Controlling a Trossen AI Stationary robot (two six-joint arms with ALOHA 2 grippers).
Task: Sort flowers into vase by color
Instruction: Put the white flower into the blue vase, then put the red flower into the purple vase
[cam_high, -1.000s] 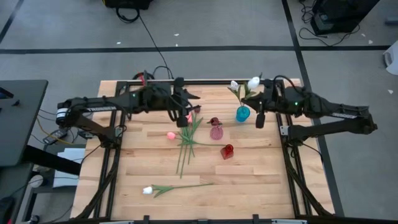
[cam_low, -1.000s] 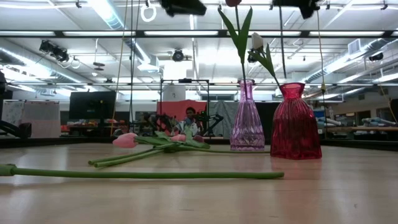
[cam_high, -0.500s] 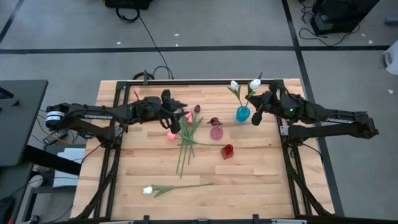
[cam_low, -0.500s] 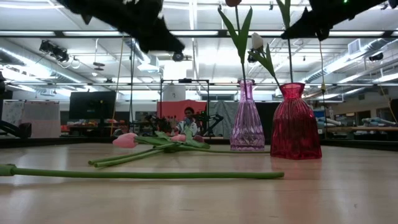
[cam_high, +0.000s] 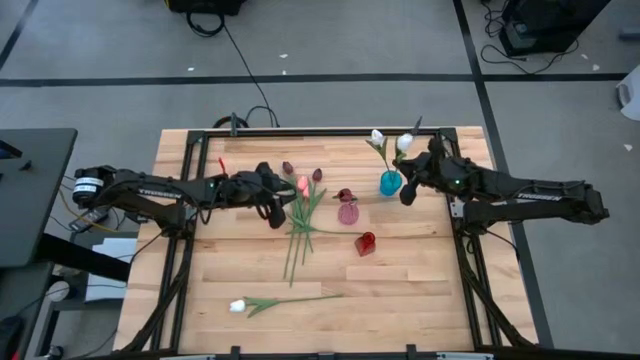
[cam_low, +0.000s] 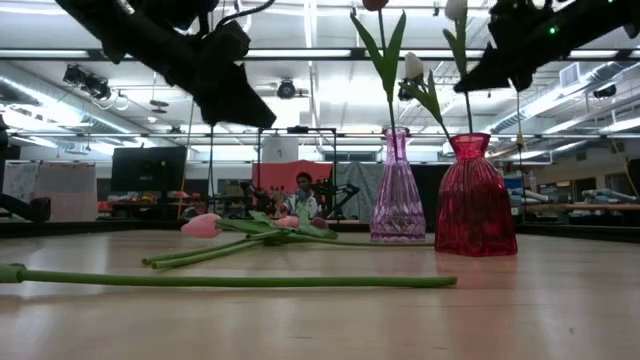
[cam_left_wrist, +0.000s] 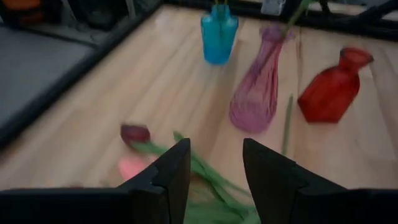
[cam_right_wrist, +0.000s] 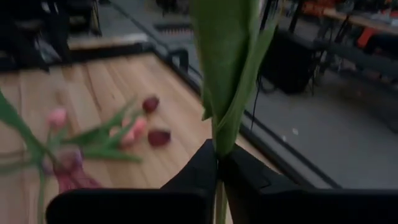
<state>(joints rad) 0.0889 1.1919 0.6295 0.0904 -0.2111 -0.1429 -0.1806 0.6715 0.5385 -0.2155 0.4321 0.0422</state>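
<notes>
Best lowered slowly with right gripper (cam_right_wrist: 217, 163) clenched on the white tulip (cam_high: 405, 143) stem above the blue vase (cam_high: 390, 183), left gripper (cam_left_wrist: 214, 163) spread over the pink tulips (cam_high: 301, 185).

Low view: the top edge is cutting off the maroon tulip head (cam_low: 374, 4) above the ribbed violet glass vase (cam_low: 397, 187), and the long green stem (cam_low: 230, 280) lying across the desk (cam_low: 500, 310) is running off the left edge. Right wrist view: the broad green leaf (cam_right_wrist: 227, 68) is blocking much of the scene, and the loose pink and maroon tulips (cam_right_wrist: 134, 127) behind it are appearing blurred. Left wrist view: the tulips (cam_left_wrist: 134, 149) beyond the left end effector (cam_left_wrist: 215, 165) are smearing together.
</notes>
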